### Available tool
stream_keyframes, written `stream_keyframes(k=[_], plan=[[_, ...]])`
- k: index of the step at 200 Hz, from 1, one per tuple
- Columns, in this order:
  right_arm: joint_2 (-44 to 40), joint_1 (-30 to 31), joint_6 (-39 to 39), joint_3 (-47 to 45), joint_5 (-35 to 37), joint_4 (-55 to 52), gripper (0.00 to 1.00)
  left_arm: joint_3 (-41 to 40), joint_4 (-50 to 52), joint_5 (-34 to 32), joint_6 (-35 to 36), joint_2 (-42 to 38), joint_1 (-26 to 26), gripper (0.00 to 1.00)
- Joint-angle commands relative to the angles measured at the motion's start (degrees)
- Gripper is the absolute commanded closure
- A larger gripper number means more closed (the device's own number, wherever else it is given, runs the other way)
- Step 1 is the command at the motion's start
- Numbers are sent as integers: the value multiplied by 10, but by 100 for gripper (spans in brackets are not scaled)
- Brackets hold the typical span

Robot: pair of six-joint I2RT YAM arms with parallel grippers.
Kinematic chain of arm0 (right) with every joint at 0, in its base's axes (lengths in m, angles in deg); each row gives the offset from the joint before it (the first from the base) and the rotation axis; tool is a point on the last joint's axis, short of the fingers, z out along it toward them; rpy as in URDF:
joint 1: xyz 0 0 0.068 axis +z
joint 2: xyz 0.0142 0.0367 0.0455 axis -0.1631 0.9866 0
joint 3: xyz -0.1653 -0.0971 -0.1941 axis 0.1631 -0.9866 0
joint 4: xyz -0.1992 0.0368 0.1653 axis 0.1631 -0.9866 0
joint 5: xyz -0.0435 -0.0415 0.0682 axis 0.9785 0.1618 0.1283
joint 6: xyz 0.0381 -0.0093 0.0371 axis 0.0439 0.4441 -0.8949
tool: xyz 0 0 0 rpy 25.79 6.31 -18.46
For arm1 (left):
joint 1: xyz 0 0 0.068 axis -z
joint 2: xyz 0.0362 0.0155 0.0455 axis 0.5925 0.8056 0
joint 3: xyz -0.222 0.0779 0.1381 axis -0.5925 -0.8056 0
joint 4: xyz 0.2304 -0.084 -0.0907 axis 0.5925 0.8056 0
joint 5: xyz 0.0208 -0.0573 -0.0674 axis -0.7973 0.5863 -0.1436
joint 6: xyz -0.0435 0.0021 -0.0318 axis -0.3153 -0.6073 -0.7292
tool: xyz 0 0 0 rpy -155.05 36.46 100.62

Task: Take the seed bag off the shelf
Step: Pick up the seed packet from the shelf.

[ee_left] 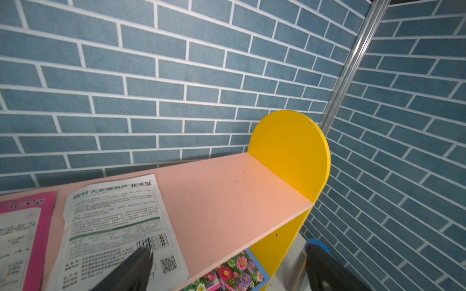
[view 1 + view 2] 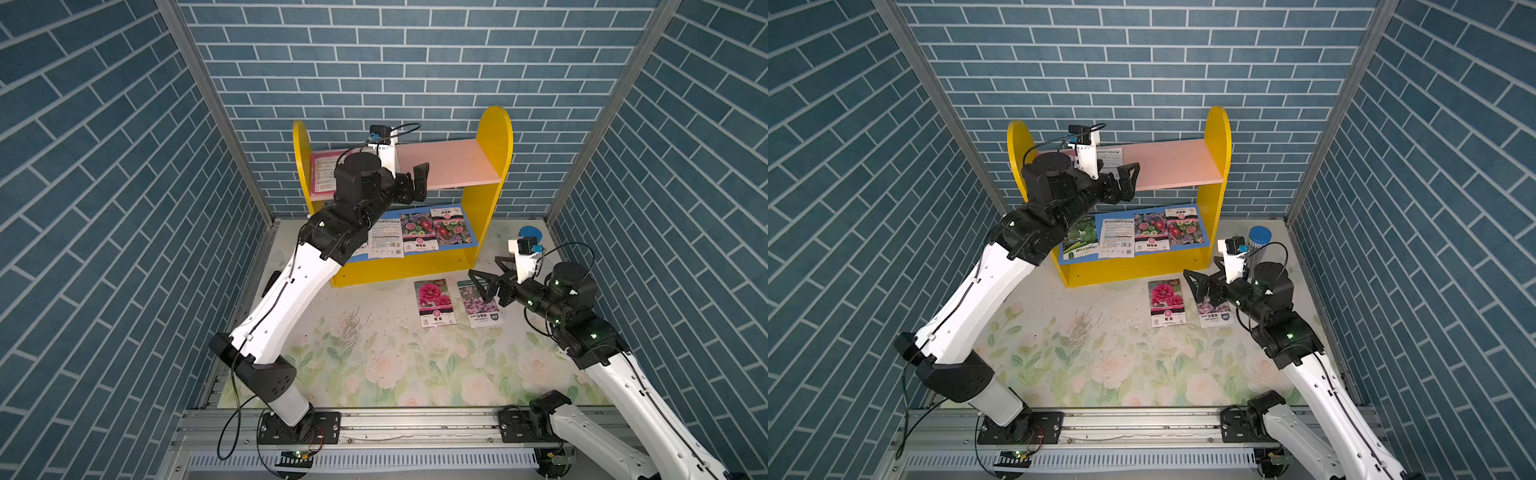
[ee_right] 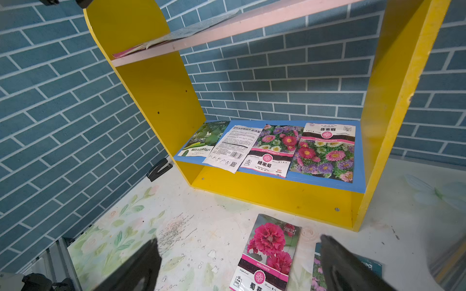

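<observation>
The seed bag (image 1: 118,226) I take as my target is a white packet lying printed back up, barcode showing. It rests flat on the pink upper board (image 1: 227,196) of the shelf (image 2: 494,137), a small yellow rack set against the brick-pattern wall. A pink bag (image 1: 25,239) lies just beside it on the same board. My left claw (image 1: 229,249) is at this board's front edge, spread wide and holding nothing. In the wrist view one finger (image 1: 133,269) lies over the bag's barcode corner and the other shows off the board; I cannot tell whether the first touches the paper. Four more bags (image 3: 272,148) lie in a row on the blue lower board (image 3: 315,180). A red-flower bag (image 2: 434,301) and a purple-flower bag (image 2: 480,305) lie on the floral counter (image 2: 374,365) in front of the shelf. My right claw (image 2: 483,266) hovers high up near the purple one, also spread wide and empty. The step in hand looks like the approach to the grasp. I judge the next move calls for working a finger under the thin bag's front edge, or dragging it forward, then closing and drawing it clear of the shelf.
</observation>
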Motion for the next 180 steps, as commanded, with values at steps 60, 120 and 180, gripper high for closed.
stream_keyframes(k=[60,120,180], plan=[[9,2,19,55,8,-20,0,100,32,-70,2,110,-54,0],[13,2,24,56,12,-31,2,119,22,-97,31,162,-74,0],[-2,2,35,44,30,-42,2,122,32,-97,30,189,-74,0]])
